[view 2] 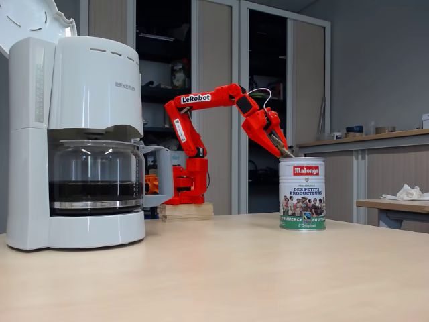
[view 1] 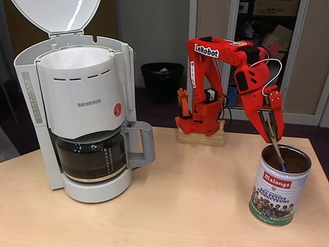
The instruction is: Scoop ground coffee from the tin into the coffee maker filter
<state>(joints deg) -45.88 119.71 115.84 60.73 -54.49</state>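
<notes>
- Nearest to the camera stands the tin (view 1: pixel 280 186), open, on the wooden counter (view 1: pixel 180 206); it is well apart from the coffee maker (view 1: pixel 77 118), at the opposite end of the counter.
- Dark coffee (view 1: pixel 293 163) lies in the tin well below the rim.
- Just above the tin hangs the end effector (view 1: pixel 273 135) of the red arm (view 2: pixel 201 127), pointing down; its fingers are nearly together around the handle of a thin scoop (view 1: pixel 278 153), whose blue tip goes into the grounds.
- I judge that the scooping step is in hand: the scoop is in the tin, and no grounds are seen in the filter (view 1: pixel 72 57).
- This filter, white paper, lines the basket on top of the maker, far from the tin, and the lid (view 1: pixel 55 15) above it is open.
- For the next move, the arm probably must lift the scoop level, carry it high across to the filter, and tip it there.
- Under the basket, the carafe (view 2: pixel 94 176) holds some dark liquid.
- Behind the tin, the room shows cupboards, a black bin (view 1: pixel 162 80) and a side table.
</notes>
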